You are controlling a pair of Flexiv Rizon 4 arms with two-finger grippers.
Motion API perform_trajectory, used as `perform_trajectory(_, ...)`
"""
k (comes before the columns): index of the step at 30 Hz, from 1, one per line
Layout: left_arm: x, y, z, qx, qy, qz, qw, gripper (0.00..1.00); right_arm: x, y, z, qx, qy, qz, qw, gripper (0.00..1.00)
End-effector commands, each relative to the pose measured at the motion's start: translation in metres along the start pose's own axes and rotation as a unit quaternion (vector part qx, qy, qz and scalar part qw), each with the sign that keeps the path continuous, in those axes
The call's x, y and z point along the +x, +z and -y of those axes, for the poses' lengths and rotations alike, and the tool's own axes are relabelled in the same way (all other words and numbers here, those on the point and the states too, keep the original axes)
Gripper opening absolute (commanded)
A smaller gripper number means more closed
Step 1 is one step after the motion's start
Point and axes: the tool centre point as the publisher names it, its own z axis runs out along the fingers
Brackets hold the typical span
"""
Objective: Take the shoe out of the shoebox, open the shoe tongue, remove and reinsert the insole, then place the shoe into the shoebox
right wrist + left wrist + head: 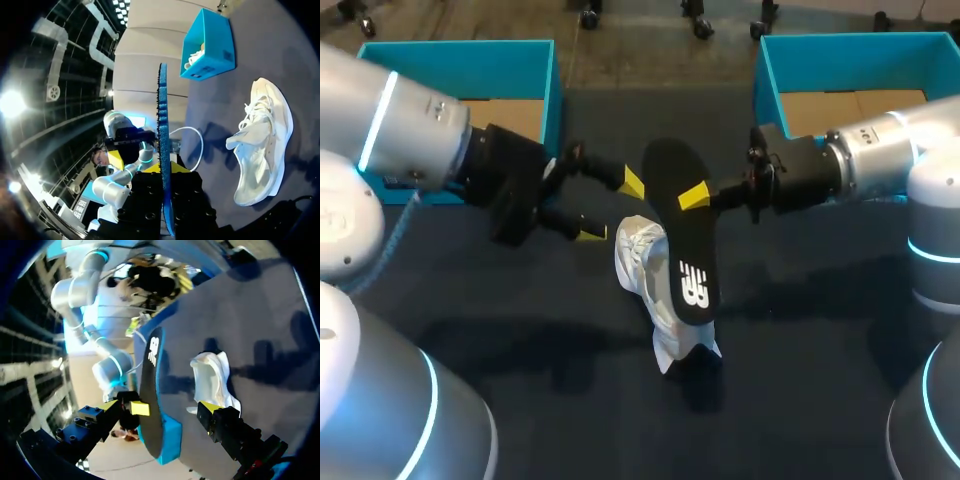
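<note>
My right tool point(695, 197) is clamped on the black insole point(687, 250), holding it above the table point(800, 330) with its long axis running away from me. Just beneath lies the white shoe point(645, 265), roughly parallel. My left tool point(612, 207), fingers apart and empty, hovers beside the insole's far end and is nearer the shoe.

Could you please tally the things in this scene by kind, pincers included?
teal shoeboxes: 2
white shoes: 2
black insole: 1
pincers, left pincer and right pincer: 2
Total: 7
</note>
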Motion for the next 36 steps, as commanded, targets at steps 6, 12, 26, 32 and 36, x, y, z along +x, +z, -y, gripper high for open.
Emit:
perform_trajectory(6,0.018,0.003,0.003,-0.038,-0.020,0.074,0.996,1.00,0.000,0.003,0.005,0.000,0.008,-0.003,1.000,0.00)
perform_trajectory(12,0.024,0.009,-0.004,-0.059,-0.043,0.116,0.991,1.00,-0.002,0.007,0.004,0.000,0.013,-0.009,1.000,0.00)
perform_trajectory(26,0.025,0.024,-0.019,-0.089,-0.035,0.161,0.982,1.00,0.000,0.018,0.003,-0.010,0.002,-0.024,1.000,0.00)
perform_trajectory(32,0.024,0.023,-0.028,-0.097,-0.028,0.166,0.981,0.91,-0.002,0.020,0.008,-0.020,0.010,-0.030,0.999,0.00)
perform_trajectory(36,0.027,0.024,-0.036,-0.106,-0.022,0.168,0.980,0.93,0.000,0.023,0.010,-0.020,0.012,-0.030,0.999,0.00)
